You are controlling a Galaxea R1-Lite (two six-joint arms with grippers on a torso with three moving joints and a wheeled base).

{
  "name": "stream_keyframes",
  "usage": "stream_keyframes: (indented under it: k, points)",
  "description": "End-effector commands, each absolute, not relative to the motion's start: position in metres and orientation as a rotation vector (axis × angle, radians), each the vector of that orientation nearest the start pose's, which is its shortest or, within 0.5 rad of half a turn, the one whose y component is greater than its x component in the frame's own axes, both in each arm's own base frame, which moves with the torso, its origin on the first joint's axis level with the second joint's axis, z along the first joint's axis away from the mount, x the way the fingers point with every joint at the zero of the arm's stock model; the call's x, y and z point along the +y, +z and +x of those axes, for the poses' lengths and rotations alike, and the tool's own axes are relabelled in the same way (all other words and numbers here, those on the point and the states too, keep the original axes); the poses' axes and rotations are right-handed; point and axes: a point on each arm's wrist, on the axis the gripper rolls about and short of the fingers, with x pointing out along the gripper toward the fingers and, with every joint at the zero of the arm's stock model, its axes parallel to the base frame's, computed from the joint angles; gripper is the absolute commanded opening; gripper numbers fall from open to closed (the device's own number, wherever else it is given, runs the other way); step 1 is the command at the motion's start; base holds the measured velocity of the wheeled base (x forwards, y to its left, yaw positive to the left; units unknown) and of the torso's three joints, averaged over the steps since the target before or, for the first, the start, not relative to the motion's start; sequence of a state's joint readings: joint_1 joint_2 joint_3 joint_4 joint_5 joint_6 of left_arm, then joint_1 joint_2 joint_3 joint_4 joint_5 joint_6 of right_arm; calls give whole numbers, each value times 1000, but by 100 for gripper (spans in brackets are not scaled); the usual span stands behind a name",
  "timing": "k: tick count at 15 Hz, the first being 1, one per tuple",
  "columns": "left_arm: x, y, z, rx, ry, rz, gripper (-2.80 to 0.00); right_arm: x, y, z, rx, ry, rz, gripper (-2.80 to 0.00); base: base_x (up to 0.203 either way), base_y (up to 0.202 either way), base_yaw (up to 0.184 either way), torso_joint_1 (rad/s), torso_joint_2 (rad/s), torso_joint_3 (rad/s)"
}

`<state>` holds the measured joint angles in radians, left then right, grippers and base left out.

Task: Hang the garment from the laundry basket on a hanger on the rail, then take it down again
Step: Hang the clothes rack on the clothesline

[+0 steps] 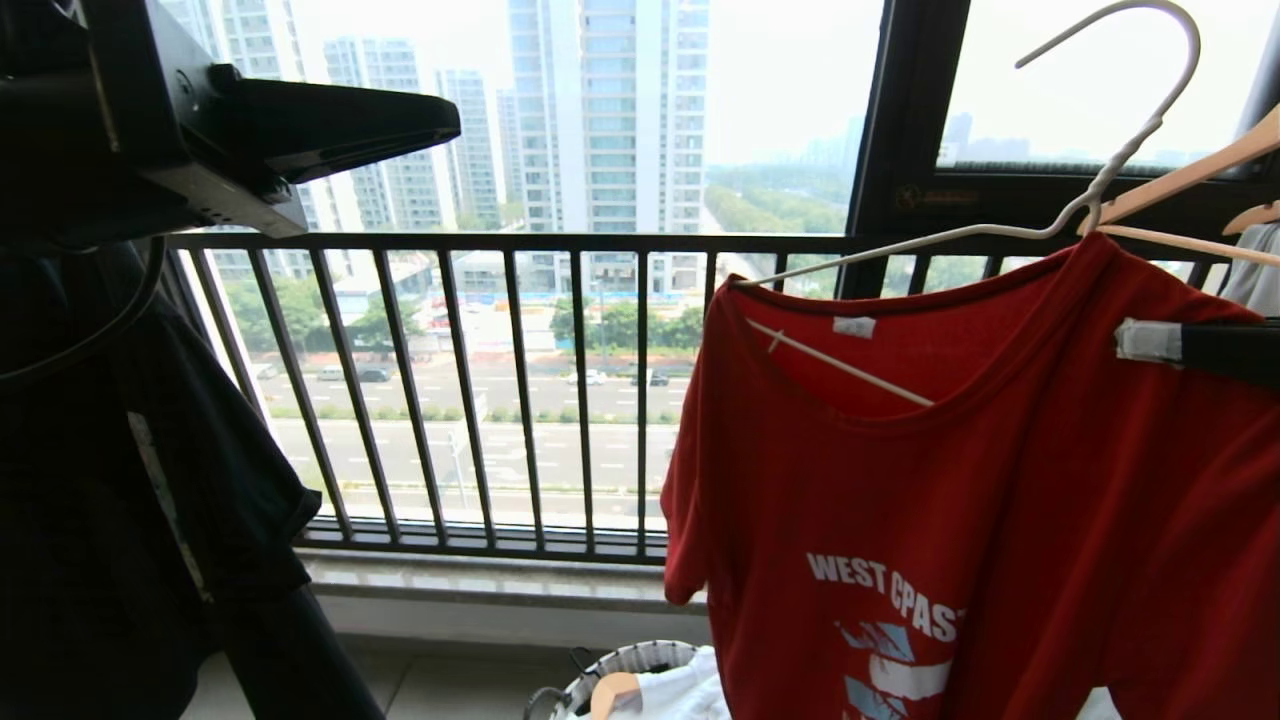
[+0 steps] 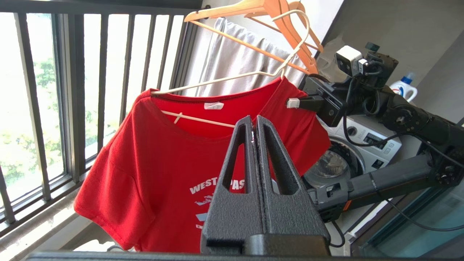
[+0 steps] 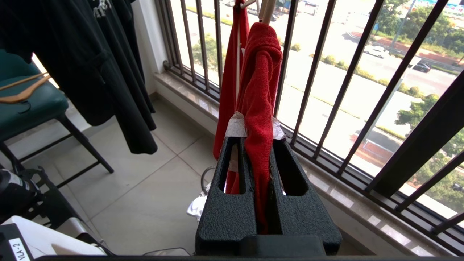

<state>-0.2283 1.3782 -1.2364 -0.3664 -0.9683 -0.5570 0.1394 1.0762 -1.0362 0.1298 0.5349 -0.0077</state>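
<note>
The garment (image 1: 950, 500), a red T-shirt with white "WEST COAST" lettering, hangs spread on the thin white wire hanger (image 1: 1120, 160), chest towards me. My right gripper (image 1: 1135, 340) comes in from the right and is shut on the shirt's shoulder; red cloth fills the gap between its taped fingers (image 3: 253, 130). My left gripper (image 1: 450, 115) is raised at the upper left, apart from the shirt, shut and holding nothing (image 2: 253, 121). The laundry basket (image 1: 640, 660) stands on the floor below the shirt with white cloth in it. The rail is out of view.
A black T-shirt (image 1: 150, 500) hangs at the left. Wooden hangers (image 1: 1200, 170) and a pale grey garment (image 1: 1255, 270) crowd the right. The dark window railing (image 1: 500, 400) runs behind. A washing machine (image 2: 362, 145) and a green chair (image 3: 29, 101) stand nearby.
</note>
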Motion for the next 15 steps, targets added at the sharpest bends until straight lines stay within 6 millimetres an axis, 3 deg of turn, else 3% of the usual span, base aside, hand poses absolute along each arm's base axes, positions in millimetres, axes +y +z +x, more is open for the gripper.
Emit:
stream_keyframes:
  k: [1,8,15]
  points:
    - [-64,371,194,87,-1228,-388,-280,30,315,130,169,677,27,-280,0,0,0,243,-562,-315]
    - [-63,371,189,79,-1234,-382,-280,30,306,129,167,678,26,-280,0,0,0,265,-586,-319]
    - [-64,369,190,82,-1233,-384,-280,29,303,126,165,677,25,-280,0,0,0,175,-357,-194]
